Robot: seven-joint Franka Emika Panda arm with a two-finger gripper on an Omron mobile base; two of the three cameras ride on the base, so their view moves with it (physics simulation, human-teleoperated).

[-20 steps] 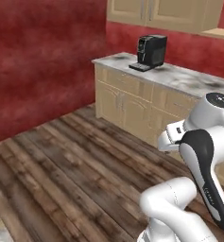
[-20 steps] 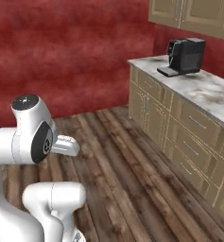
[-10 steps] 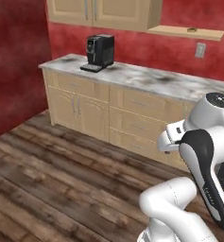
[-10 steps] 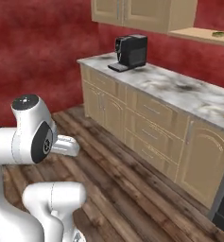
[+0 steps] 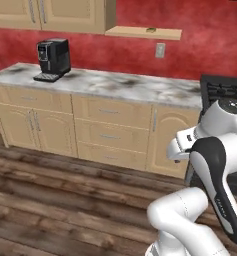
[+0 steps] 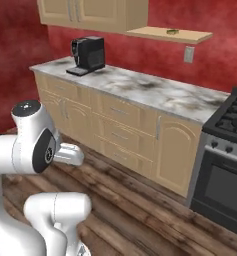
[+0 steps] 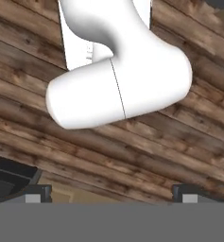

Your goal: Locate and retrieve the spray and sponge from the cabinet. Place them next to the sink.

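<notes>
The cabinet (image 5: pixel 50 15) (image 6: pixel 90 12) hangs on the red wall above the counter, its tan doors shut. A flat shelf board (image 5: pixel 145 33) (image 6: pixel 190 36) juts from its right side. On that board lies a small flat greenish-yellow pad, apparently the sponge (image 5: pixel 151 30) (image 6: pixel 173 32). The spray and the sink are out of view. My arm is folded close over the base, far from the cabinet. In the hand view my gripper (image 7: pixel 112 194) points down at the wooden floor, its fingertips (image 7: pixel 38 193) wide apart with nothing between them.
A black coffee machine (image 5: pixel 52 59) (image 6: pixel 87 54) stands on the marble counter (image 5: pixel 120 85) (image 6: pixel 155 92) over drawer-fronted base cabinets (image 5: pixel 110 135). A dark stove (image 5: pixel 225 87) (image 6: pixel 225 150) adjoins the counter's right end. Plank floor (image 5: pixel 65 200) lies between me and the counter.
The whole picture has shifted: the base has moved, so the coffee machine slid left and the shelf board and stove came into view. The arm holds the same folded pose.
</notes>
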